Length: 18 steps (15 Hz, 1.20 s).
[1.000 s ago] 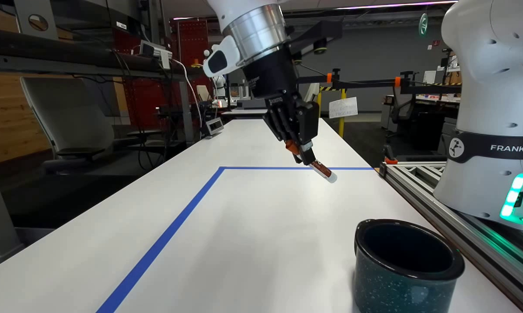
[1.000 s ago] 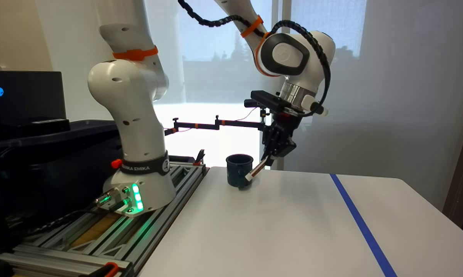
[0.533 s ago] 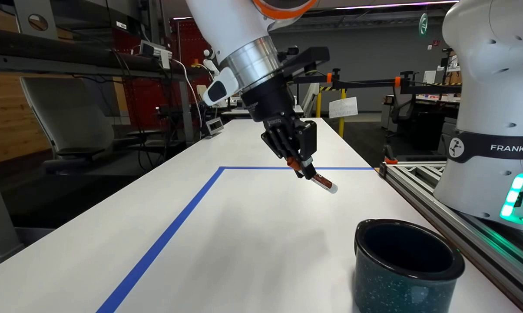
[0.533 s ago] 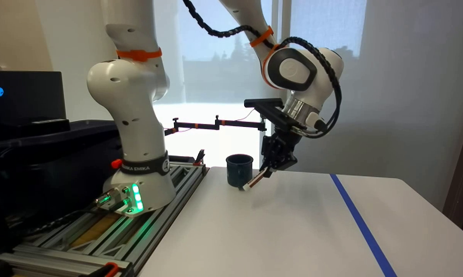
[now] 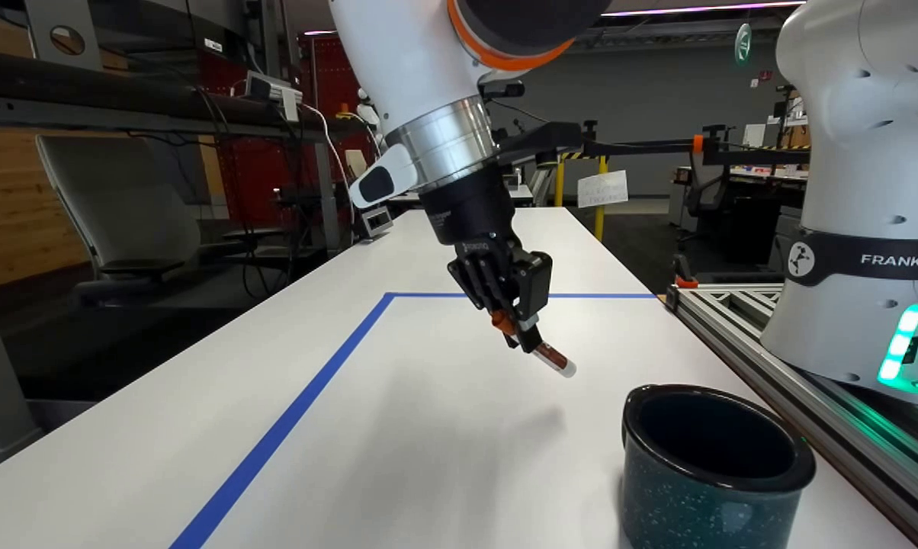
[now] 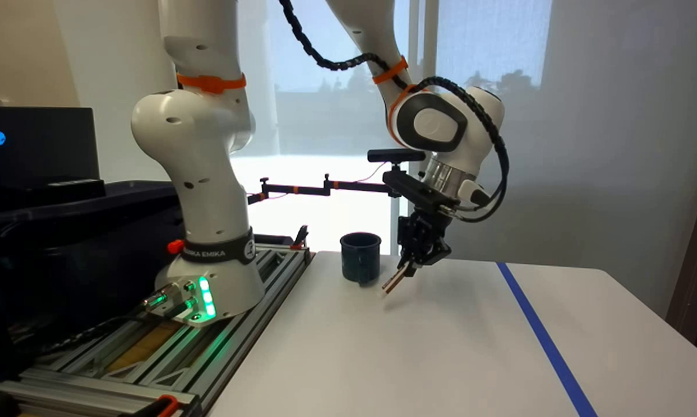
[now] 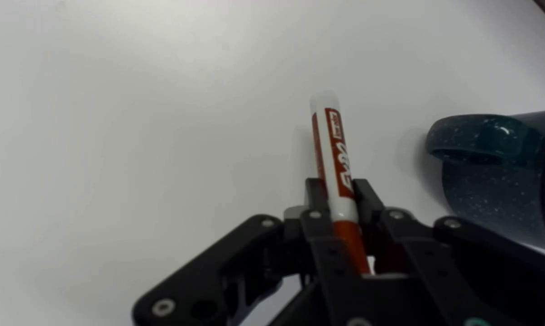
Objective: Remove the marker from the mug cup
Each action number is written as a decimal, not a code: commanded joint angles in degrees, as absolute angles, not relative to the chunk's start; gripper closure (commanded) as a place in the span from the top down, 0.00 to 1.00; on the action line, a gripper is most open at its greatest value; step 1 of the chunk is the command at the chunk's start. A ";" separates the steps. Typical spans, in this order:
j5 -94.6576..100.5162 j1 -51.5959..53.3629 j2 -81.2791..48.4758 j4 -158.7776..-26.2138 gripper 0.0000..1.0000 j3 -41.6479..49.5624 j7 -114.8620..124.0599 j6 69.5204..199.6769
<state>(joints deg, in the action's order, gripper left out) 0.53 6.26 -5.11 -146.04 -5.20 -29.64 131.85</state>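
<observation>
Slanting lengthwise down from the tool (image 7: pixel 340 192) that grips it, the Expo marker (image 7: pixel 338 167) points its free end at the bench (image 6: pixel 470 347) below, apart from the speckled mug (image 5: pixel 710 507).

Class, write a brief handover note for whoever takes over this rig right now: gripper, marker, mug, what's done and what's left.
Gripper: shut on the marker.
Marker: held at a slant, seemingly just clear of the table.
Mug: upright on the table, apart from the marker.
Done: the marker is out of the mug.
Left: probably lower the marker onto the table, release it and back the gripper away.
</observation>
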 commanded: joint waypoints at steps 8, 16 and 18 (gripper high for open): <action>-0.43 6.00 -5.28 -153.99 0.05 -8.56 -30.57 148.53; -7.01 5.39 -6.04 -157.29 0.05 -11.14 -37.01 157.94; -9.69 5.20 -6.38 -157.90 0.05 -11.99 -39.55 159.58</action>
<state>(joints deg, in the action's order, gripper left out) -5.59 6.20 -5.81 -156.09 -10.04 -35.38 155.91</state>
